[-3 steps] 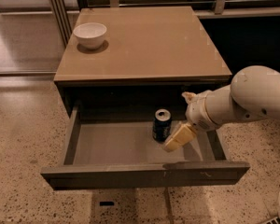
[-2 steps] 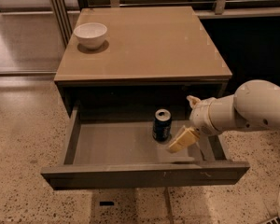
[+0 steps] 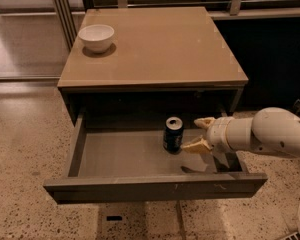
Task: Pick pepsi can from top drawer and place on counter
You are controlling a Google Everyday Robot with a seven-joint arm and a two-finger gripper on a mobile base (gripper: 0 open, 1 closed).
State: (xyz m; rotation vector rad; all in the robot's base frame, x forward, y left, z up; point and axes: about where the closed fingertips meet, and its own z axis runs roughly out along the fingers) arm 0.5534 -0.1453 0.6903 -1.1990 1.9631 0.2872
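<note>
The pepsi can (image 3: 173, 134) stands upright on the grey bottom of the open top drawer (image 3: 120, 156), right of its middle. My gripper (image 3: 199, 134) is inside the drawer just right of the can, pointing left at it. Its two tan fingers (image 3: 196, 146) are spread apart, one nearer and one farther, and hold nothing. The fingertips sit close beside the can; I cannot tell if they touch it. The tan-brown counter (image 3: 160, 44) lies above the drawer.
A white bowl (image 3: 96, 37) sits on the counter's far left corner. The drawer's front panel (image 3: 155, 187) and right side wall (image 3: 230, 161) hem in the arm. Speckled floor surrounds the cabinet; railings stand behind it.
My arm has lowered and swung level, so the gripper now points sideways at the can from the right. The can has not moved.
</note>
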